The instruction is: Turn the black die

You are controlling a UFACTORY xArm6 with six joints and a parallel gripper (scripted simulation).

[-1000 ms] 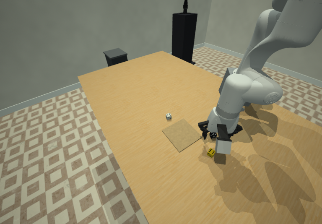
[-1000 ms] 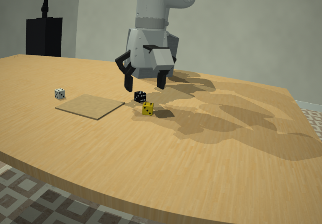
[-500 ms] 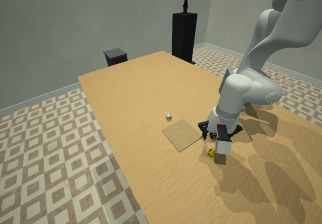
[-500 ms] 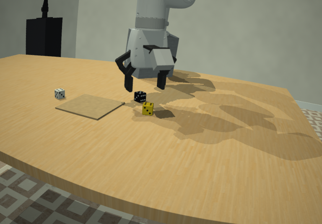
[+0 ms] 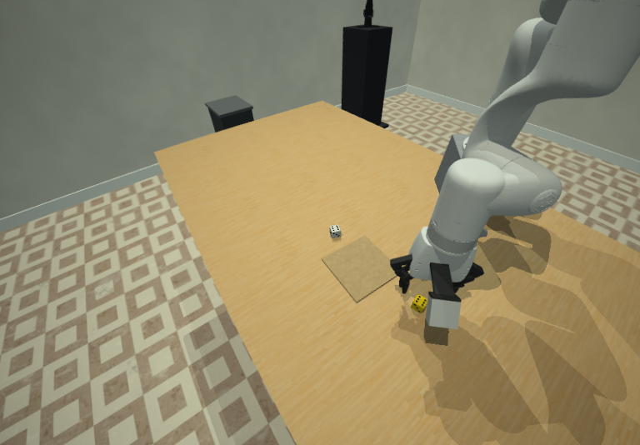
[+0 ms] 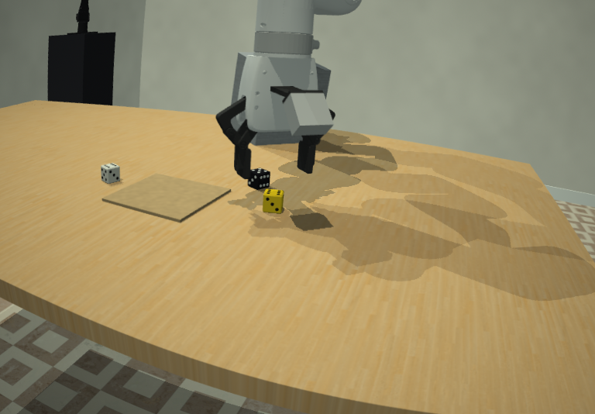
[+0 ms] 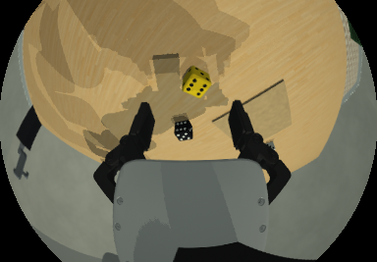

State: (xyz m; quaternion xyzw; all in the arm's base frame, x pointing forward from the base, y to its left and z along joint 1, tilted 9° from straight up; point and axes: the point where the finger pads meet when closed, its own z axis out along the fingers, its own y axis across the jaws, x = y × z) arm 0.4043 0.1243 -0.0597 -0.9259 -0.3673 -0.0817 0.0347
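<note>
A broad wooden table (image 6: 144, 274) carries everything; the mat (image 6: 166, 195) serves as the landmark, lying flat with a white die (image 6: 110, 173) just off its far corner. Above the table beside the mat hangs the robot arm (image 6: 283, 63), its fingers (image 6: 273, 162) spread to their widest and holding nothing. The black die (image 6: 259, 178) sits on the bare table just off the mat's near-right edge, between the fingers but nearer the one away from the mat. The yellow die (image 6: 273, 200) lies just beyond it, farther from the mat. A clean grasp likely calls for centring over the black die before closing, squarely on two opposite faces. Room is tight toward the yellow die; the mat side looks open.
</note>
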